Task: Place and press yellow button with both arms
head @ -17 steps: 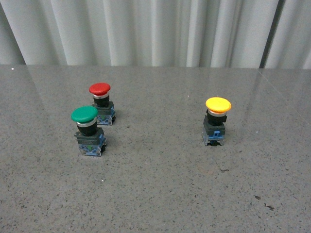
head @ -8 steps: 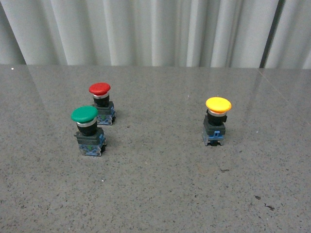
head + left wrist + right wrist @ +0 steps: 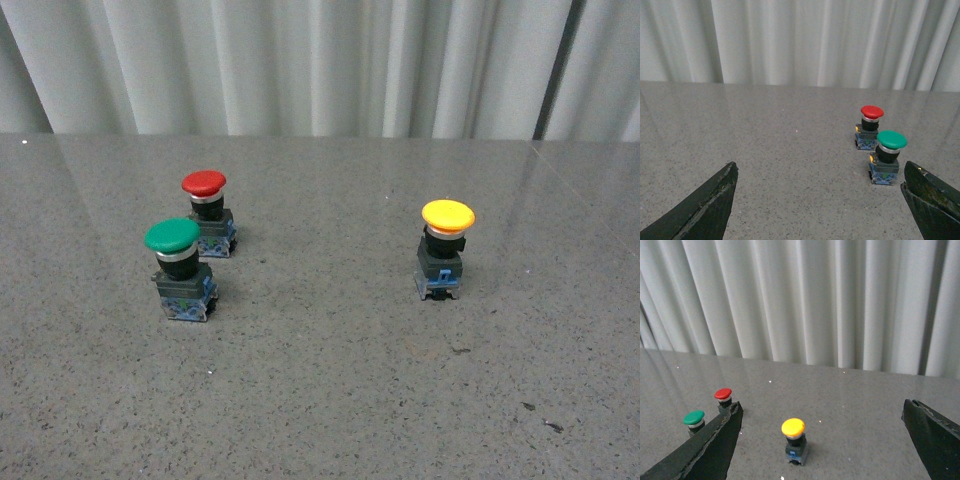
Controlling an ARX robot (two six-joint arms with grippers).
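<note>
The yellow button stands upright on the grey table, right of centre in the front view. It also shows in the right wrist view, between and ahead of the wide-open fingers of my right gripper. My left gripper is open and empty; the yellow button is out of its view. Neither arm shows in the front view.
A red-capped button and a green-capped button stand close together at the left. They show in the left wrist view, red and green, near one finger. White curtains hang behind the speckled grey table.
</note>
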